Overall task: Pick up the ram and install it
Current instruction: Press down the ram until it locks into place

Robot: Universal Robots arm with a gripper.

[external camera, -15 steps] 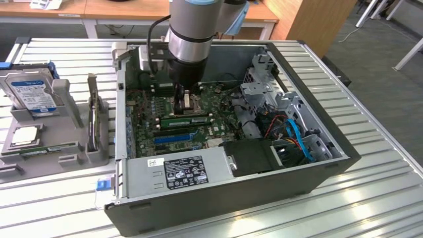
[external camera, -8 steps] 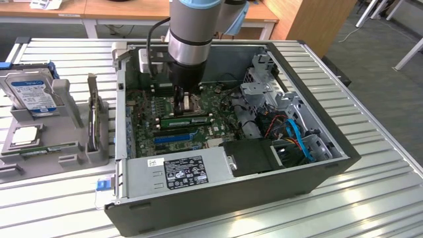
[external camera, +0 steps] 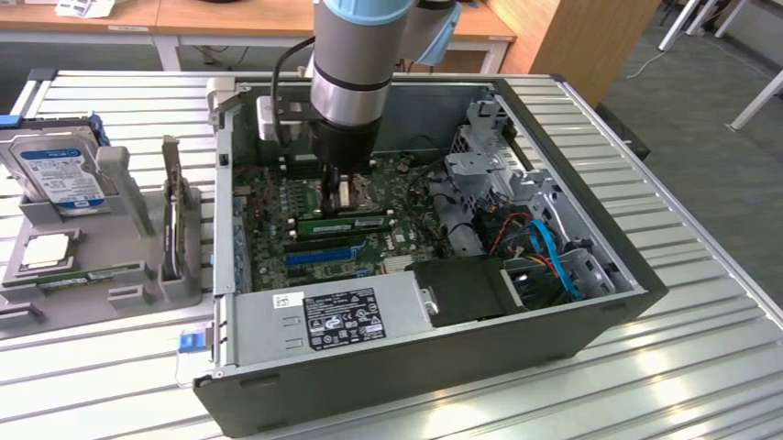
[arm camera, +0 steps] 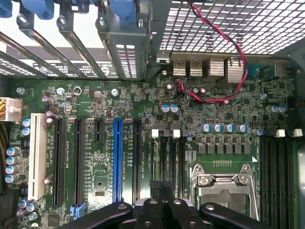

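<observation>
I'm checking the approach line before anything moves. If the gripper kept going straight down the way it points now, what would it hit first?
Most likely the memory slots on the motherboard, beside the CPU socket. The shut gripper points straight at them; how far above it stands is unclear.

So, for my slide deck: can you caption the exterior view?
Robot arm's end effector lowered into the open PC case, above the motherboard, near a seated ram.

We see the ram [external camera: 347,223], a long, narrow green stick with a row of dark chips, lying level and edge-up inside the open computer case, just below the arm in the exterior view.
</observation>
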